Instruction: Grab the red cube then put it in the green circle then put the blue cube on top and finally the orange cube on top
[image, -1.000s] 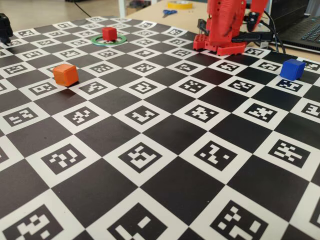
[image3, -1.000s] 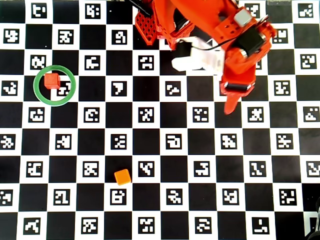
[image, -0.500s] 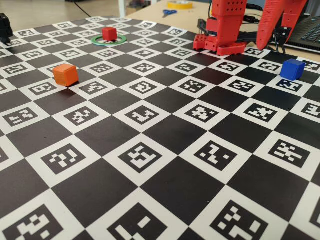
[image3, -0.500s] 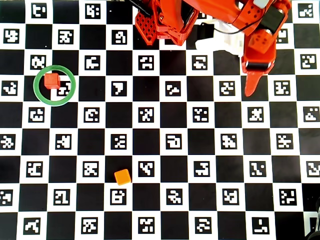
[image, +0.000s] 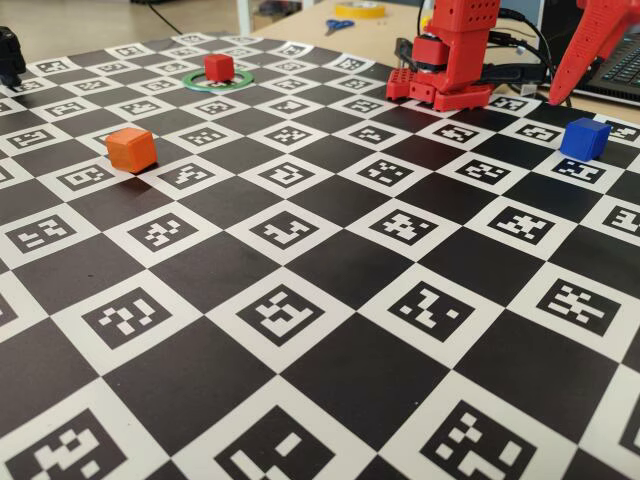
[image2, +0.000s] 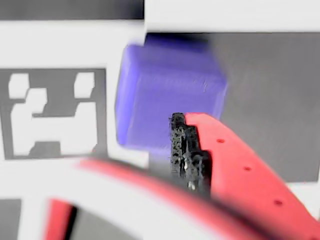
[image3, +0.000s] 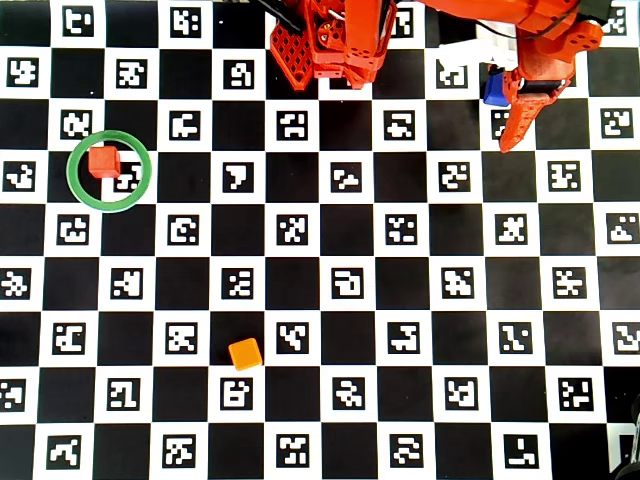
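Observation:
The red cube (image3: 103, 160) (image: 219, 67) sits inside the green circle (image3: 71, 172) (image: 195, 87), off-centre toward its upper left in the overhead view. Alone on the mat lies the orange cube (image3: 245, 354) (image: 131, 149). The blue cube (image: 584, 138) (image3: 492, 91) (image2: 165, 90) rests at the board's far right corner. My red gripper (image3: 510, 145) (image: 555, 98) (image2: 177, 120) hangs above the mat just beside it. Its jaws look open and hold nothing. In the wrist view the blue cube fills the space just beyond the fingertip.
The arm's red base (image3: 330, 50) (image: 450, 90) stands at the board's top edge. Beyond the checkered marker mat (image3: 320, 250) lie scissors (image: 338, 25), a tape roll (image: 360, 9) and a laptop (image: 620, 65). A black object (image: 8, 55) sits at the far left.
The arm has swung right and toward the top edge in the overhead view, bringing the gripper from mid-board to the blue cube. No cube has moved.

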